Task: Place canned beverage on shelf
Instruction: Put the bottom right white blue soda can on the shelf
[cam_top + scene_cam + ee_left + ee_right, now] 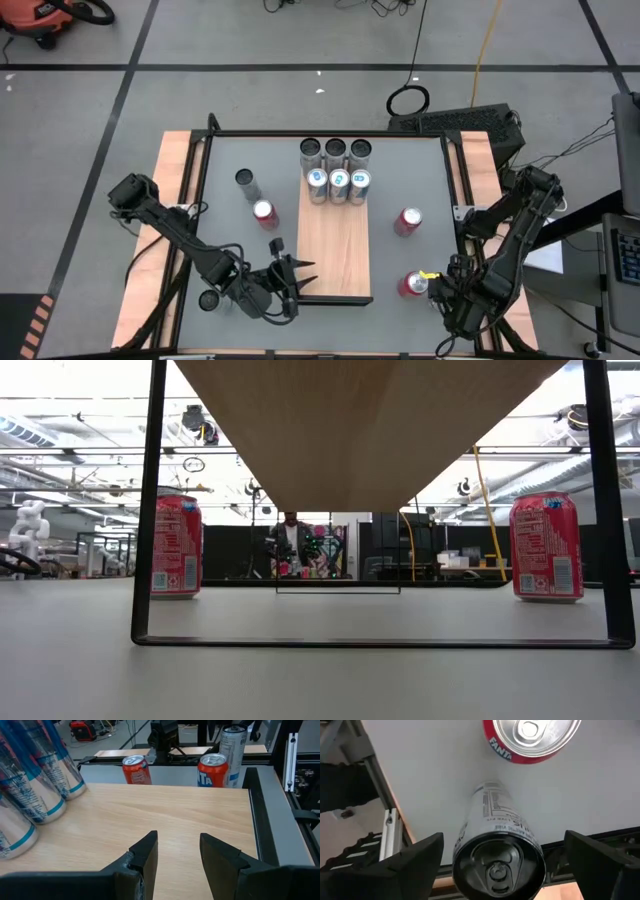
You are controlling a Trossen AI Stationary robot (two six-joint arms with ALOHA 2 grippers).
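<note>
The shelf [335,245] is a light wood board on a dark frame mid-table. Several slim cans [338,180] stand at its far end. My right gripper [504,839] points down at the table's near right, open, a finger on either side of an upright slim dark-topped can [497,862] without touching it. A red Fanta can [530,735] stands on the table just beyond. My left gripper [177,837] hovers partly closed over the shelf's near left corner [305,272] with nothing between its fingers.
A second red can [408,220] stands on the table right of the shelf. A red can [265,212] and a slim can [245,180] stand to its left. The shelf's near half [165,815] is bare wood. Its dark frame legs [148,510] show in the low view.
</note>
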